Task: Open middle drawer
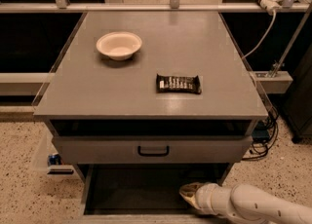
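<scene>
The grey cabinet (87,91) has a taller-fronted top drawer (97,149) with a black loop handle, standing slightly out. Below it the middle drawer (136,189) is pulled well out toward me. I look down into its dark, empty inside, and its front and handle are cut off at the bottom edge of the view. My gripper (188,195), cream-coloured on a pale arm that comes in from the lower right, sits at the drawer's front right, just inside it. The lowest drawer is out of view.
A cream bowl (119,45) and a dark wrapped snack bar (178,84) lie on the cabinet top. A clear bin with a blue can (53,159) sits on the speckled floor at the left. Cables (263,142) and a shelf frame stand to the right.
</scene>
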Robot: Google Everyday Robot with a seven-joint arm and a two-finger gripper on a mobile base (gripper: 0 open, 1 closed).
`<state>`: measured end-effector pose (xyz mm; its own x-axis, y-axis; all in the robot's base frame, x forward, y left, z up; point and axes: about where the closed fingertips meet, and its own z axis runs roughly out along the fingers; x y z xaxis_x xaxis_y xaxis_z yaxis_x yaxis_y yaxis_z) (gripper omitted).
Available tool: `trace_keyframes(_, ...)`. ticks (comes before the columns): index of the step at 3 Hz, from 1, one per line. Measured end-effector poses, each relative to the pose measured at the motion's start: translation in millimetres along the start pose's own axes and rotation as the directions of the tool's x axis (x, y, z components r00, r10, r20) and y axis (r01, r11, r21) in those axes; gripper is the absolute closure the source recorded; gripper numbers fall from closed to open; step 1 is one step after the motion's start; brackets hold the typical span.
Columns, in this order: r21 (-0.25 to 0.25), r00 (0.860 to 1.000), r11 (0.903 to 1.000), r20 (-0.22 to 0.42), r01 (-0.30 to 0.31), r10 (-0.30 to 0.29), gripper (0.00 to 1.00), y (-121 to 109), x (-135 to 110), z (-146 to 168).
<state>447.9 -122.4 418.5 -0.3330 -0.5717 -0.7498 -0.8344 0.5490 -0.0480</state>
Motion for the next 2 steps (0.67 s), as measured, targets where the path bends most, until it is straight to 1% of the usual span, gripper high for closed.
trace_keyframes(1,-0.006,0.998,0.9983,0.008,-0.058,0.058,1.0,32,10,-23)
trace_keyframes(2,0.065,0.995,0.9947,0.065,-0.079,0.075,1.0,64,2,-50)
